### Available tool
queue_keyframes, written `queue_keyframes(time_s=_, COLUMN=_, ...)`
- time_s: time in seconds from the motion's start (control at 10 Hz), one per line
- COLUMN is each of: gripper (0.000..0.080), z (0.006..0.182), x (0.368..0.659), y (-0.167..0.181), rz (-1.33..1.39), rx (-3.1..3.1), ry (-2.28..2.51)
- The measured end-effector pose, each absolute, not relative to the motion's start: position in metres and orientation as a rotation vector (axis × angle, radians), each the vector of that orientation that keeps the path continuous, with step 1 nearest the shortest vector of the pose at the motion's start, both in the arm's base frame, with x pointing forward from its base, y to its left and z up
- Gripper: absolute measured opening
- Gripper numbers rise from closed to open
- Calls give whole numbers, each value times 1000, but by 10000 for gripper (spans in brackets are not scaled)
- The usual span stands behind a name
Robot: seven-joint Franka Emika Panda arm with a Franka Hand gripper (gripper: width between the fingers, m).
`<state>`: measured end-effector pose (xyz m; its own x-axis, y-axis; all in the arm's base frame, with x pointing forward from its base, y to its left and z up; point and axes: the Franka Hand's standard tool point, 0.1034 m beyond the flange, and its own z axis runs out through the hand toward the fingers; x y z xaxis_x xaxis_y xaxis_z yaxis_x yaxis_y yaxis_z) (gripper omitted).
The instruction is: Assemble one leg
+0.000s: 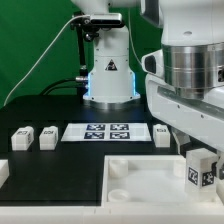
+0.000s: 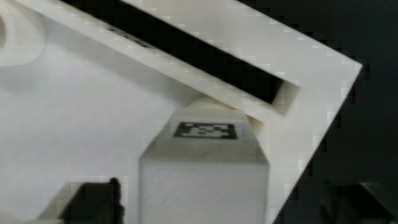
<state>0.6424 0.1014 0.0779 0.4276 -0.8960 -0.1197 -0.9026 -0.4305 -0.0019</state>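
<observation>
My gripper (image 1: pixel 201 168) is opening around the leg (image 1: pixel 197 176), a small white block with a black-and-white tag. The leg is upright over the near right corner of the large white tray (image 1: pixel 130 186). In the wrist view the leg (image 2: pixel 210 175) runs out from between my dark fingers (image 2: pixel 98 203), tag on its upright side, and its far end sits against the tray's raised rim (image 2: pixel 267 88). My gripper (image 2: pixel 222 205) shows only at the picture's edge. I cannot tell whether the leg's tip touches the tray.
The marker board (image 1: pixel 105 132) lies mid-table before the robot base (image 1: pixel 108 75). Two loose white blocks (image 1: pixel 22 138) (image 1: pixel 48 135) lie to the exterior view's left of it, and one (image 1: pixel 163 133) to its right. Another white part (image 1: pixel 3 170) sits at the left edge.
</observation>
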Motion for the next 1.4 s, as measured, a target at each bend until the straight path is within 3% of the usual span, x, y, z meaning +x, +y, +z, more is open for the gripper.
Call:
queue_keyframes(time_s=0.3, gripper=646, z=78, x=642, y=102, rz=153, rx=-2643, ry=1561)
queue_keyframes(time_s=1.0, gripper=649, z=74, x=640, y=100, rz=138, rx=-3067, ry=120)
queue_keyframes(time_s=1.4, gripper=649, z=75, x=641, y=99, rz=128, rx=-3051, ry=-455)
